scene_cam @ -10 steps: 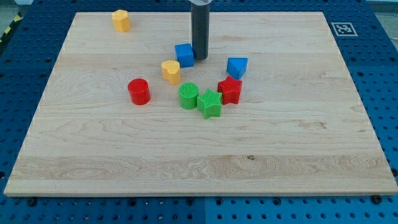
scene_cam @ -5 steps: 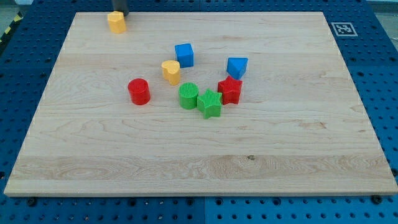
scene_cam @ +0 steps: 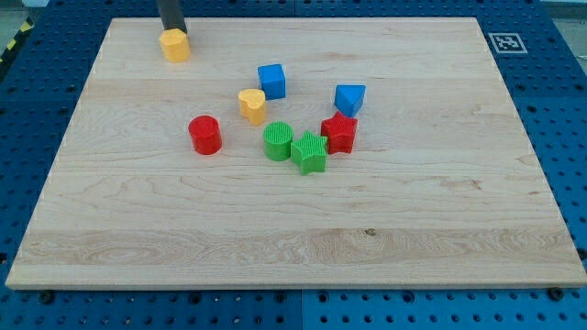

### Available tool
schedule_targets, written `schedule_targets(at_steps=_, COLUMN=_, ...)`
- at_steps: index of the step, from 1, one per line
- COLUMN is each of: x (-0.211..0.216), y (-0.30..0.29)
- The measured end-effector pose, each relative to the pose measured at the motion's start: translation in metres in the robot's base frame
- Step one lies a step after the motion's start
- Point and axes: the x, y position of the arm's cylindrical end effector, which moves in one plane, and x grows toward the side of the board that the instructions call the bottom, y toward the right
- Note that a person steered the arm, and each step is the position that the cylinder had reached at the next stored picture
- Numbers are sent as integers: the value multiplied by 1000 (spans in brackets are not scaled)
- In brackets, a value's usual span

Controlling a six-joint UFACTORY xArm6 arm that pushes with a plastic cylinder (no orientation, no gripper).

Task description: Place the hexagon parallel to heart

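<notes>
Rod of dark metal, entering from the view's top near the far-left corner of the table, with my tip (scene_cam: 171, 30) set against the top side of the yellow hexagonal block (scene_cam: 174, 45); contact appears to be made, though the very end is partly hidden behind the block. No jaws exist on this arm, so nothing is spread or pinched: the rod only bears against the block's side. Yellow hexagonal block lies close to the far edge of the light wooden table top (scene_cam: 413, 220), well apart from all other pieces. Yellow heart-shaped block (scene_cam: 252, 105) sits nearer the table's middle, toward the view's right and bottom of the hexagon. Blue cube (scene_cam: 271, 81) stands just beside the heart, on its upper right. Red cylinder (scene_cam: 205, 135) lies to the heart's lower left, apart from it. Green cylinder (scene_cam: 278, 141) rests below the heart and touches the green star-shaped block (scene_cam: 310, 152), which in turn touches the red star-shaped block (scene_cam: 339, 133). Blue block of angular shape (scene_cam: 349, 98) sits just above the red star. Printed square marker (scene_cam: 504, 42) occupies the far-right corner, beside the blue perforated base (scene_cam: 569, 110) surrounding the table.
</notes>
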Motion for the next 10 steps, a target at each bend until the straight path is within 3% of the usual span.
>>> schedule_targets(at_steps=4, x=68, y=-10)
schedule_targets(at_steps=7, x=42, y=0)
schedule_targets(at_steps=10, x=120, y=29)
